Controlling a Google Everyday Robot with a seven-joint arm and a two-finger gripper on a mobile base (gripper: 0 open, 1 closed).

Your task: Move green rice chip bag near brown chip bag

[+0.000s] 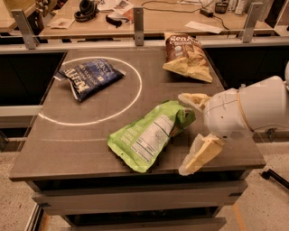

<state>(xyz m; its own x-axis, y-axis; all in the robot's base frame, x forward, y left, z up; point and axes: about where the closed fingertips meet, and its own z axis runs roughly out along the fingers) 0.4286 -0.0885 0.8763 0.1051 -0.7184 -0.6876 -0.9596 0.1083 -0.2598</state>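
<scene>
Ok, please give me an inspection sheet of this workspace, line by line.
Surface: dark table with a white circle drawn on it.
Job's things: green rice chip bag lying front centre; brown chip bag far right, apart.
Clutter: dark blue bag, mostly inside the circle.
Grippers: tool open, at the green bag's right end; contact unclear.
Cables: nothing seen on the table.
Surroundings: desk behind with papers and headphones.
</scene>
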